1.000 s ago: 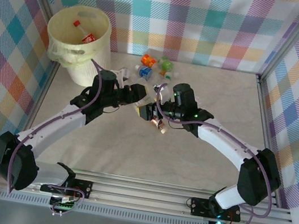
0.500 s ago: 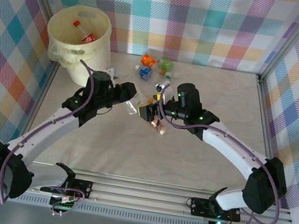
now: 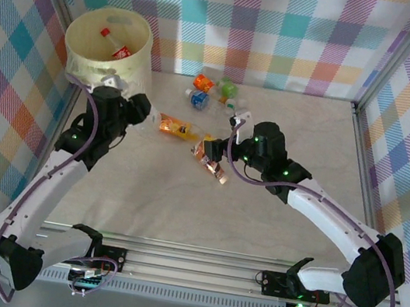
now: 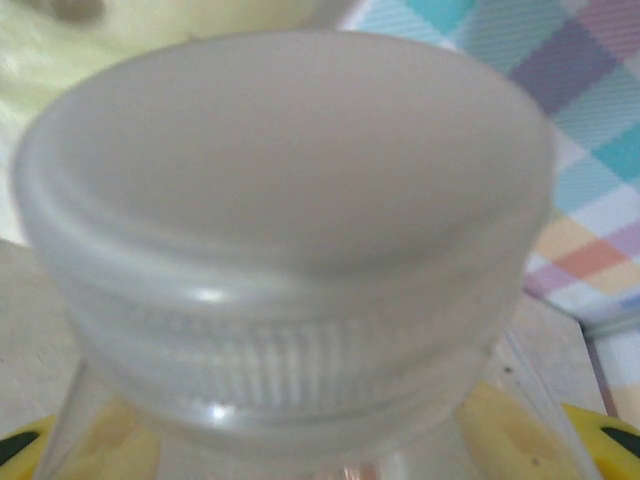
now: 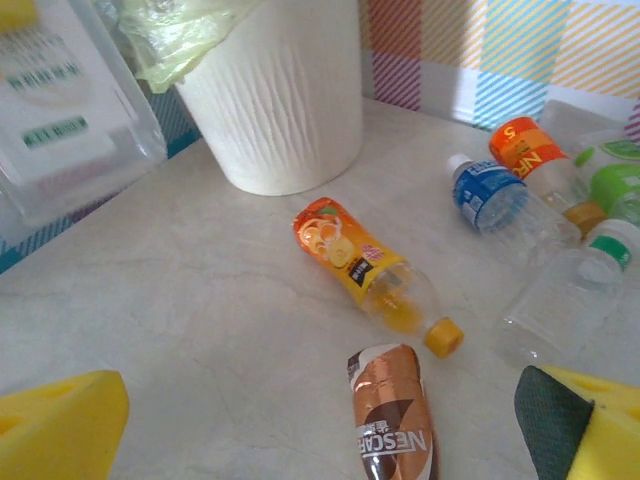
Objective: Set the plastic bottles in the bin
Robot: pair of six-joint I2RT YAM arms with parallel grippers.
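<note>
Left gripper: was clamped on a clear white-capped bottle, close beside the bin. Right gripper: stood wide apart over the brown bottle. Orange bottle: lay on the surface.

The bin, pale cream-yellow and round, stands upright in the worktop's far left corner. A red-labelled bottle lies inside it. Near its wall is a clear bottle with a whitish ribbed cap. A yellow-capped juice bottle with an orange label lies on its side close to the bin, and a brown Nescafé bottle lies just beside its cap. By the middle of the far edge, four more cluster together: a blue-labelled bottle, a small orange bottle, a green bottle and a white-capped clear bottle.
</note>
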